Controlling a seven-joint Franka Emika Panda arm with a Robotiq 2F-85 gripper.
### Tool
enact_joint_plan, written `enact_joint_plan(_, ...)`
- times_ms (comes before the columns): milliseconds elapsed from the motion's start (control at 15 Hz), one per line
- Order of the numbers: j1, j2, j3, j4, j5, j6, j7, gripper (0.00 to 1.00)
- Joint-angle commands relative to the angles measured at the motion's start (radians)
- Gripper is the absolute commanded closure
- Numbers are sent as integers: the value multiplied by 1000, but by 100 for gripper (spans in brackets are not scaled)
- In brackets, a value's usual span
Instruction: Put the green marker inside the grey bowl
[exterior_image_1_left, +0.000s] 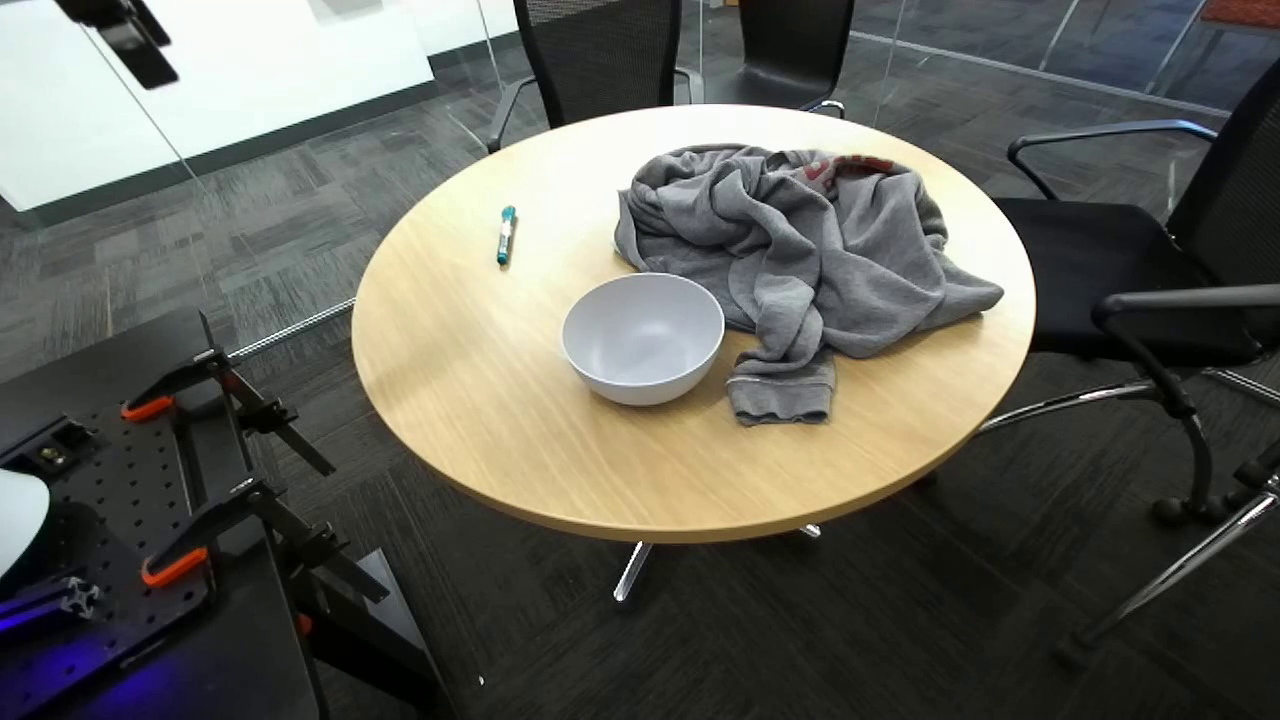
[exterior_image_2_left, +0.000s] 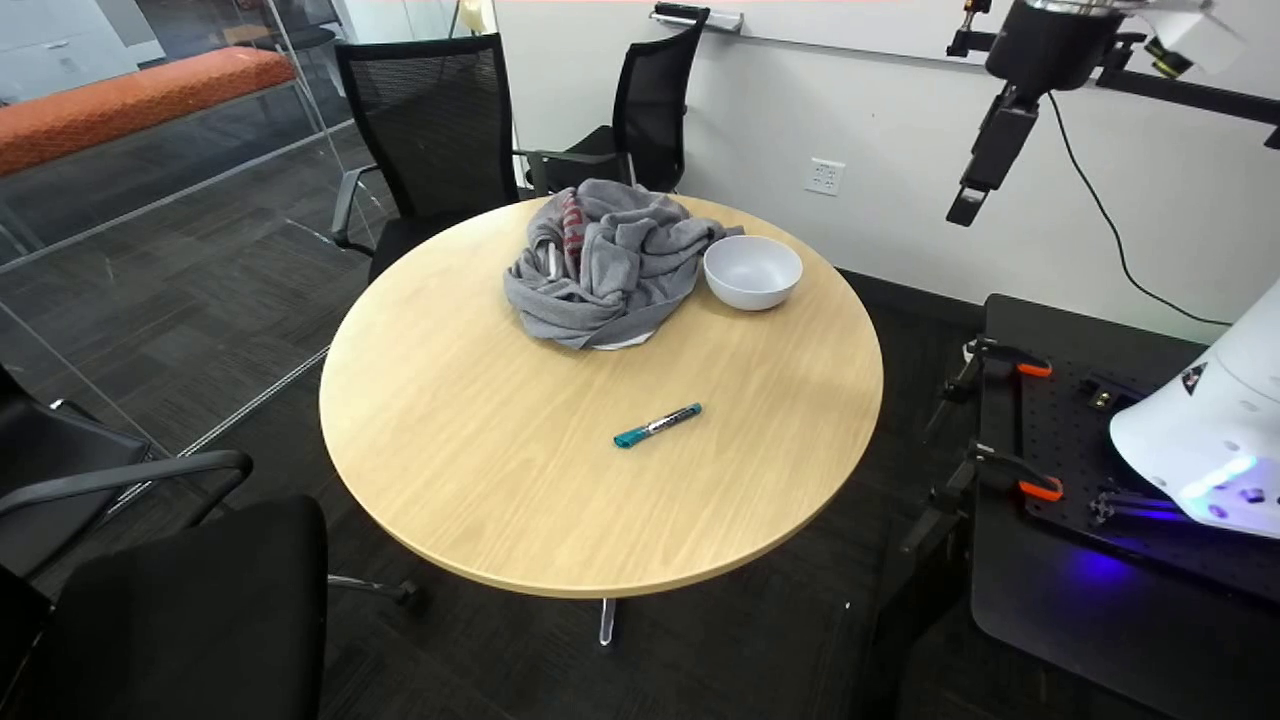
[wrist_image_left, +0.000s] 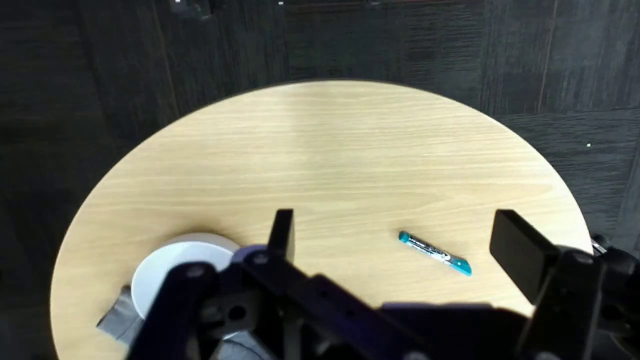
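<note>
The green marker lies on the round wooden table; it is teal with a pale printed barrel. It also shows in an exterior view and in the wrist view. The light grey bowl stands upright on the table; its visible inside holds nothing. It also shows in an exterior view and, partly hidden by a finger, in the wrist view. My gripper is open and empty, high above the table; the marker appears between its fingers, well below. The gripper also shows in both exterior views.
A crumpled grey sweatshirt lies on the table against or close beside the bowl. The round table has chairs around it. The robot's black stand with clamps stands beside the table.
</note>
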Motion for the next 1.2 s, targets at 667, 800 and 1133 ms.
enact_joint_plan(667, 6, 398, -3, 21, -228, 523, -105, 0)
enact_joint_plan(800, 24, 450, -10, 32, -216, 554, -152, 0)
enact_joint_plan(1133, 63, 543, -16, 66, -183, 559, -253, 0)
